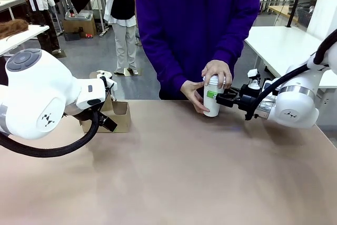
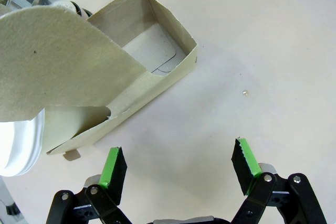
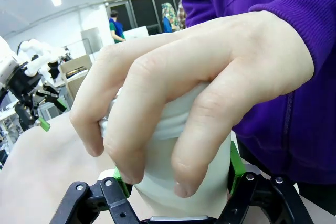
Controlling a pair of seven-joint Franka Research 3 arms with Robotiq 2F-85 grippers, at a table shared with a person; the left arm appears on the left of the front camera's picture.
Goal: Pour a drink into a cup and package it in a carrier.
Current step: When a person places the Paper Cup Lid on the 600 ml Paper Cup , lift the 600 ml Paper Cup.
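Holding the cup (image 1: 211,108): found the right gripper (image 1: 216,97) closed on it at mid-body, centre right of the front view. Confirmed in the right wrist view, with green pads (image 3: 235,161) pressed to both flanks of the cup (image 3: 176,182), low in the frame.
Person's hands: recorded one hand (image 1: 217,71) laid over the top of the cup and a second hand (image 1: 191,92) cupped against its side. Noted fingers (image 3: 157,103) wrapped over the upper rim in the right wrist view. Judged as seating a lid; could not confirm the lid under the palm.
Drink: could not sight it inside the opaque cup. Judged pouring as done, going by the work at the rim; not verified.
Left gripper (image 2: 181,163): found spread wide and empty at the bottom of the left wrist view, above bare table (image 2: 252,51), just beside the carrier (image 2: 157,85).
Carrier (image 1: 120,115): located at middle left of the front view, well apart from the cup. Found the nearer compartment empty, upper left of the left wrist view.
White rounded object (image 2: 18,145): noted at the left edge of the left wrist view, against the carrier; could not identify.
Left to do: judged as finishing the lid, carrying the cup across to the carrier and setting it into a compartment.
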